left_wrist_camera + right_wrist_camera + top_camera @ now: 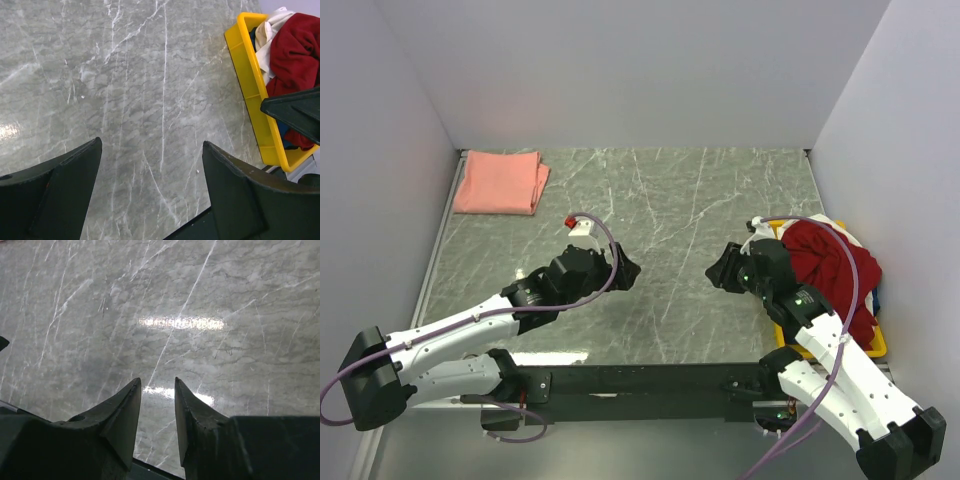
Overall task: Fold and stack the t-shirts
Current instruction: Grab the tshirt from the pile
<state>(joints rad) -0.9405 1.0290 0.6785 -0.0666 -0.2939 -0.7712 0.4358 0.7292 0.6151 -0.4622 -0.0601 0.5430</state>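
The salmon pink t-shirt (pixel 500 182) lies folded flat at the table's far left corner. The deep red t-shirt (pixel 830 265) is heaped in the yellow tray (pixel 876 345) at the right, with the cream white t-shirt (pixel 761 232) showing at the heap's far edge. Both also show in the left wrist view, the red one (pixel 295 50) over the white one (pixel 272 25). My left gripper (pixel 625 270) hovers over bare table left of centre, wide open and empty (pixel 152 145). My right gripper (pixel 718 268) is just left of the tray, empty, with its jaws a narrow gap apart (pixel 157 381).
The yellow tray (pixel 245 65) stands along the right edge against the right wall. A bit of dark blue cloth (pixel 877 300) shows under the red shirt. White walls close in the left, far and right sides. The two grippers face each other across bare marble tabletop (pixel 670 230).
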